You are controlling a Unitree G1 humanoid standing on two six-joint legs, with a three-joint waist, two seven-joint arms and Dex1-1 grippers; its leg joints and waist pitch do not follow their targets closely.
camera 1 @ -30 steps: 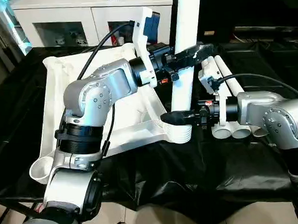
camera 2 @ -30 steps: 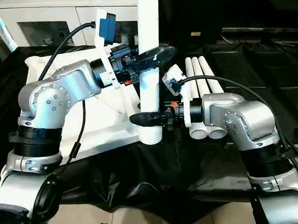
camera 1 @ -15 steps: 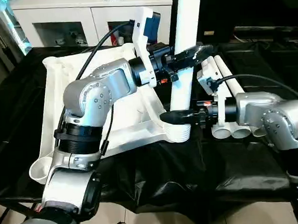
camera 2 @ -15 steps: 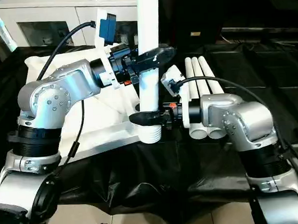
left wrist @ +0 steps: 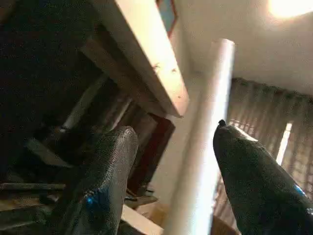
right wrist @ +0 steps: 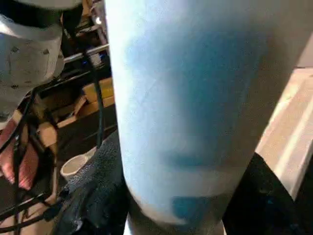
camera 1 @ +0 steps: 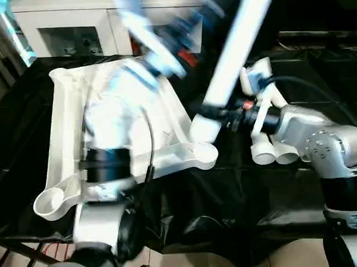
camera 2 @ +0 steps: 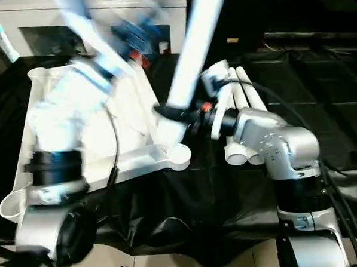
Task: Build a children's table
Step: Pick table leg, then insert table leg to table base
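Leaning rather than upright, the long white round plastic leg (camera 1: pixel 231 53) runs from its thick lower end, just above the near right corner socket of the tabletop, up and away toward the robot's right, its top leaving the head views. Its surface is smooth and glossy, tapering slightly. The right claw (camera 1: pixel 208 113) is clenched around the leg's lower part, its black fingers (right wrist: pixel 93 191) pressed to either side of the white tube in the right wrist view. The left claw (left wrist: pixel 168 171) is released: its two textured black fingers stand spread, with the leg between them, closer to one finger. The white plastic rectangular tabletop (camera 1: pixel 66 109) lies upside down on the desk's crinkled black sheet (camera 1: pixel 230 196), ribbed underside up, round sockets at the corners. More white round legs (camera 1: pixel 275 155) lie side by side beside the right arm, hollow ends facing the robot.
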